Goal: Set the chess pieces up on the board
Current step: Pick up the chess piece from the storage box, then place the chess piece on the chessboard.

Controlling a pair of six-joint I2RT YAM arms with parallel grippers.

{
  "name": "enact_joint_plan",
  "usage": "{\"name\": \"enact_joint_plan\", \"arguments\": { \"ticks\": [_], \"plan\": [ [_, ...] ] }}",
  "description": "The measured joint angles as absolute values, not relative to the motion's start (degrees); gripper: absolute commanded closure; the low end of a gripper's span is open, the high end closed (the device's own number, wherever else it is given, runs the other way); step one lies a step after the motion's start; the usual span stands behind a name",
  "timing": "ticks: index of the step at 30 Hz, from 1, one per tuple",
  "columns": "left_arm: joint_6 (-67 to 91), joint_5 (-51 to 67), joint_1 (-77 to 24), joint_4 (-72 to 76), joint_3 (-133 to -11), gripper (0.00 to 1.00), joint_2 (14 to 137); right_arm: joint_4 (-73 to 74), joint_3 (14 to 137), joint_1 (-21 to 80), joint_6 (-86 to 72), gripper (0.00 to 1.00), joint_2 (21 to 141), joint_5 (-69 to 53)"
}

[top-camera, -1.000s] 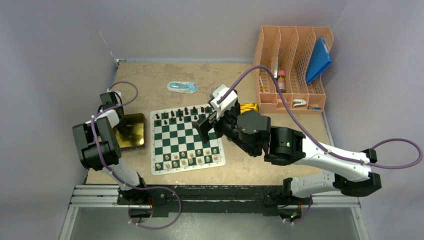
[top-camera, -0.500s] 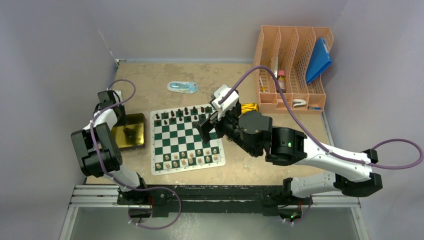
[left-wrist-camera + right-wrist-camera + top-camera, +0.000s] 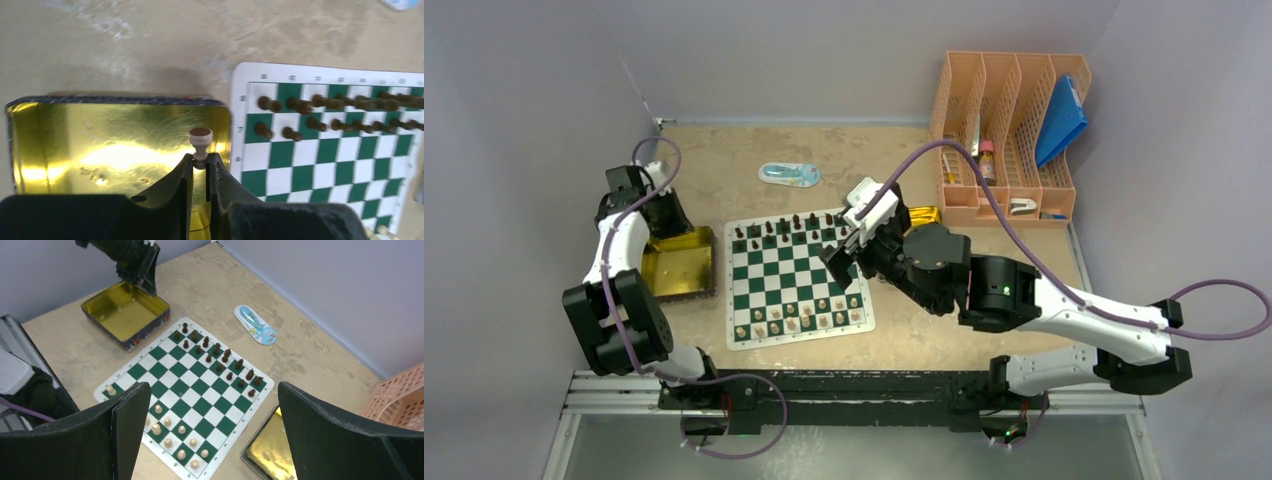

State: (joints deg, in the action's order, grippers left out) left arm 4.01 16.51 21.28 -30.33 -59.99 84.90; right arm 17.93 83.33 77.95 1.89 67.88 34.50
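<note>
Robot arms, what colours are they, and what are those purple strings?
Both arms are chunky black joints with white shells between. The left arm and right arm each trail a looping purple cable. The right arm has a small green light. The fingers are flat and black.

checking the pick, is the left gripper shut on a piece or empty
Shut on a cream chess piece, pinched in the left gripper above the gold tin.
</note>
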Motion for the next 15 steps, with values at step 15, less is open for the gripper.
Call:
{"name": "enact_joint_plan", "arguments": {
  "ticks": [15],
  "plan": [
    [6.94, 43.11, 9.98, -30.02, -64.25, 1.00, 83.96, 8.99, 81.93, 55.07, 14.48, 0.14, 79.22, 11.77]
  ]
}}
